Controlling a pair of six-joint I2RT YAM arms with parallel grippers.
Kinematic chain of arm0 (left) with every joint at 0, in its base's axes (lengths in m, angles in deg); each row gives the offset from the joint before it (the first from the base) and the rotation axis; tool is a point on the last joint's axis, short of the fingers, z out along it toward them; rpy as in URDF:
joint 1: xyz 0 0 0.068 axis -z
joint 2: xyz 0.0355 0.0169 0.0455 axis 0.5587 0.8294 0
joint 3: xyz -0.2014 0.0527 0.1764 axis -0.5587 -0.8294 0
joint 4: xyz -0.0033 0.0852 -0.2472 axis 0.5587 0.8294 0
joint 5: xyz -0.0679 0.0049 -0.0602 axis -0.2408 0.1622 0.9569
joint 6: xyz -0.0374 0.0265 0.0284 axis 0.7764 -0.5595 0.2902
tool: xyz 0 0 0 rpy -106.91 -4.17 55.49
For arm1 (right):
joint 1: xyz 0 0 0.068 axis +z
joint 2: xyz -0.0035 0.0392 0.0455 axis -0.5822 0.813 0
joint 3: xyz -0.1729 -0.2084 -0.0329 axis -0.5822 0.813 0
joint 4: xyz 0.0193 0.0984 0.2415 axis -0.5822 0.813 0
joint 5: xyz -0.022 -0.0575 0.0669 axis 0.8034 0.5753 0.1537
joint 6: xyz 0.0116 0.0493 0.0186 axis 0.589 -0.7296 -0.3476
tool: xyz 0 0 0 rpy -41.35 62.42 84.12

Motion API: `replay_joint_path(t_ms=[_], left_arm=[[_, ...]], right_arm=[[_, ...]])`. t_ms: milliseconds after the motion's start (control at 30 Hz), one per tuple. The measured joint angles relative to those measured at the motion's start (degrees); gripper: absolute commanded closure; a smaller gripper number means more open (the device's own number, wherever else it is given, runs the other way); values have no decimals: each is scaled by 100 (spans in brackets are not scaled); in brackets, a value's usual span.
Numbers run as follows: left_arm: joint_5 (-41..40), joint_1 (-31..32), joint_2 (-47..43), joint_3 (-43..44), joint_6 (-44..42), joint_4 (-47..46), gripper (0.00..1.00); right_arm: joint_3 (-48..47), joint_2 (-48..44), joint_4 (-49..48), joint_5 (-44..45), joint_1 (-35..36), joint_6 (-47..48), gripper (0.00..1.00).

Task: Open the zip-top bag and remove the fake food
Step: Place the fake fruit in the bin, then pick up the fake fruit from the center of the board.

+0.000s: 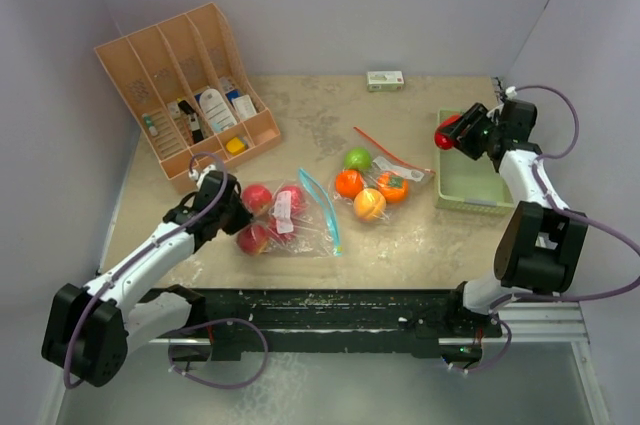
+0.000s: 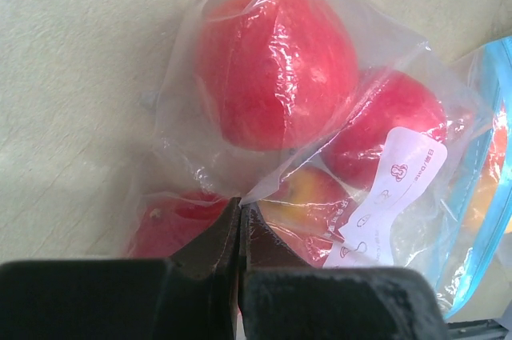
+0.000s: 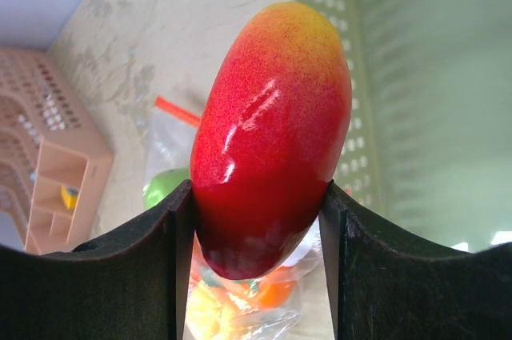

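Near edge of table [image 1: 300, 125], L side: one fruit out, bags not yet emptied.
L tool [image 2: 238, 208] pinched fully shut, tips at the film of the zip-top bag [image 2: 184, 156]; can't tell if a fold is nipped. Bag lies flat w/ red fruits [image 2: 272, 68] inside. Mid-table: second bag [image 1: 410, 173] w/ orange, yellow & green fruit. Farther R: my R tool [image 3: 256, 192] is about half wide, clamped on a red-yellow fruit [image 3: 272, 116], held up over the L edge of the green tray [image 3: 416, 76]. Step, I judge: drop-off. Next: open up over tray, then go for more w/o dragging film.
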Motion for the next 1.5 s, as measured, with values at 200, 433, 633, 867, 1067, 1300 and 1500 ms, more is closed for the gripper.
replay_joint_path(t_ms=[200,433,633,867,1067,1300,1500], left_arm=[[179,-2,494,203,-68,-413,100],[275,-2,704,245,-109,-654,100],[315,-2,704,249,-109,-721,100],[337,-2,704,249,-107,-752,100],[334,-2,684,249,-107,-748,100],[334,-2,518,249,-107,-702,100],[334,-2,260,249,-105,-610,100]], right_arm=[[17,160,155,557,-186,33,21],[17,164,391,1038,-170,188,17],[20,-48,437,1237,350,332,33],[686,-914,-24,850,2304,358,61],[981,-662,-57,271,3449,455,59],[999,-109,-103,-151,4168,658,77],[984,385,-175,-247,4594,750,98]])
